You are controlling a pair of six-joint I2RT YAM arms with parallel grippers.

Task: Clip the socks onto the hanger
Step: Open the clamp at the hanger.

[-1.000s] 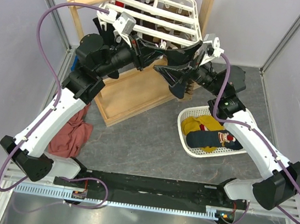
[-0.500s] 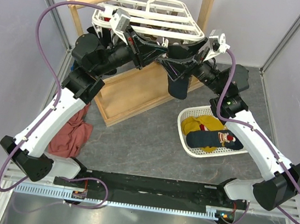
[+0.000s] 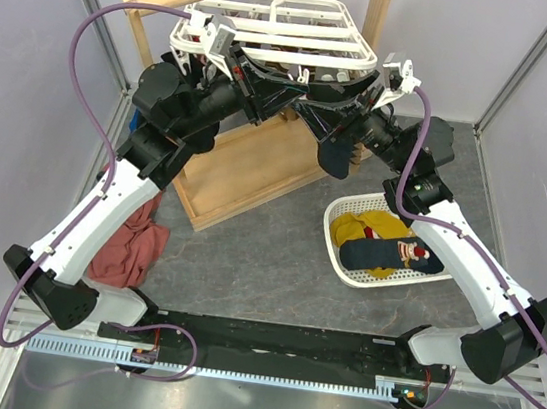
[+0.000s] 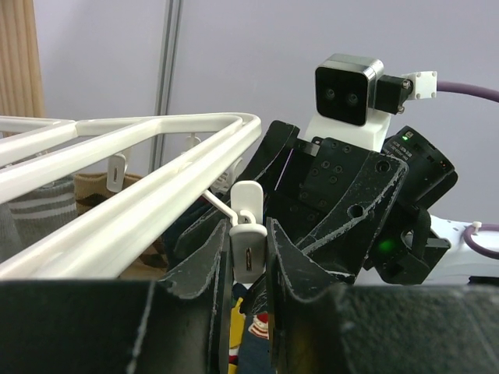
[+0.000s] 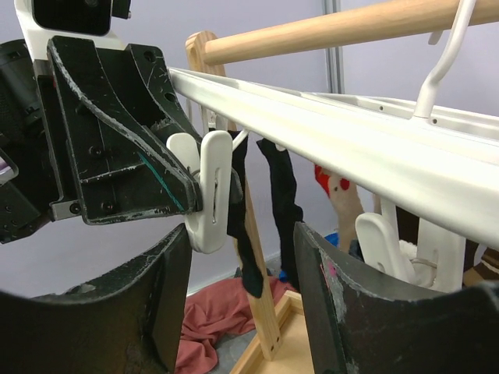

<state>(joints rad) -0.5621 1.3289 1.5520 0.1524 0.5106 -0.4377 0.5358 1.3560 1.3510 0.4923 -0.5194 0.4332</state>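
Peg (image 4: 248, 253) of hanger (image 4: 117, 210) sits clamped in left end effector (image 4: 248, 234).

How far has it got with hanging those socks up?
Done: a sock with red-and-white figures and some others hang under the white plastic drying frame. In hand: the left hand pinches a white clip peg with no sock at it. The right hand is open, empty. Left: mustard-yellow socks lie in the white mesh basket.
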